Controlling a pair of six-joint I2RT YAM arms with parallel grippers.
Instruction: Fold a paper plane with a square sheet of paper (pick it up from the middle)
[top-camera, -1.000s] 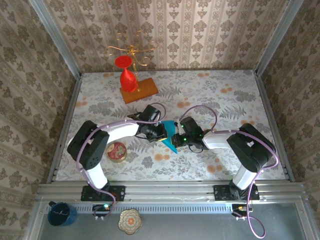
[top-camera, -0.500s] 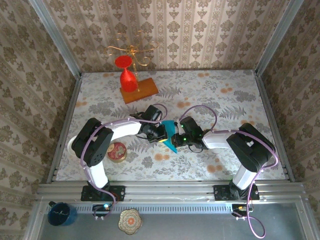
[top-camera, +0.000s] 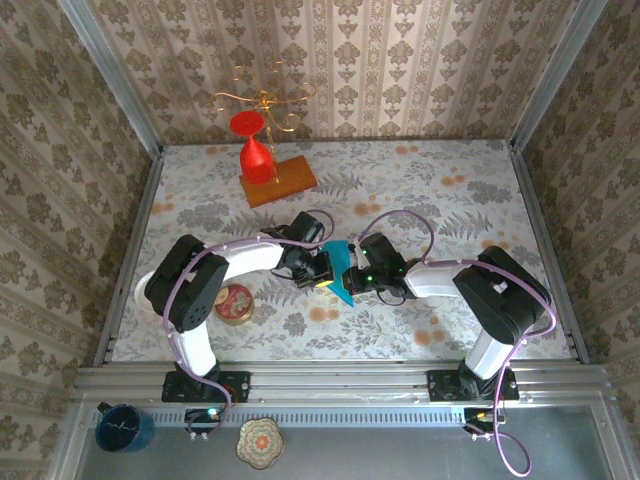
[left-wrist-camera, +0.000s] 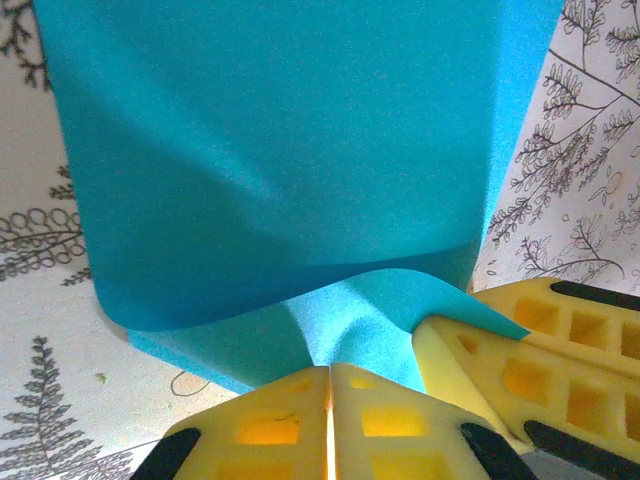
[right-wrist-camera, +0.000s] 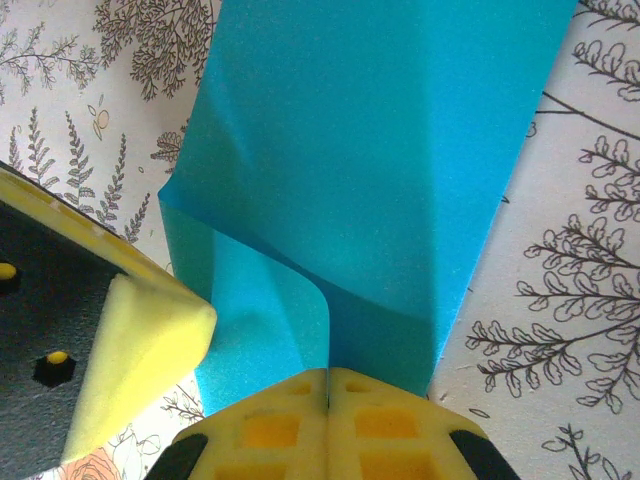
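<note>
— Where is the sheet of paper (top-camera: 341, 291) lying?

— Near the middle of the bench (top-camera: 450, 200), caught between the two tools. From above, the left tool (top-camera: 322, 268) comes at it from the left and the right tool (top-camera: 353, 275) from the right. The teal paper shows in the narrow gap between them, with a pointed corner sticking out toward the near edge.

— Is the left tool holding it?

— Yes. In the left wrist view its yellow pads (left-wrist-camera: 270, 430) are nearly shut, with a thin slit between them. A raised curl of the paper's near edge runs straight into the seam between them. The rest of the sheet spreads away from the tool, bowed up off the bench along that near edge.

— And the right tool?

— Closed tight, its pads (right-wrist-camera: 385, 425) flush against each other. In the right wrist view a folded ridge of the paper comes down to the seam. It seems pinched there, though the paper itself hides the exact spot.

— How close are the two tools?

— Just beside each other. Each wrist view shows a yellow pad of the other tool right at the edge of the paper.

— Anything else on the bench?

— A red glass (top-camera: 256, 155) at an orange wooden block (top-camera: 285, 182), well apart from the paper, toward the far left.
</note>
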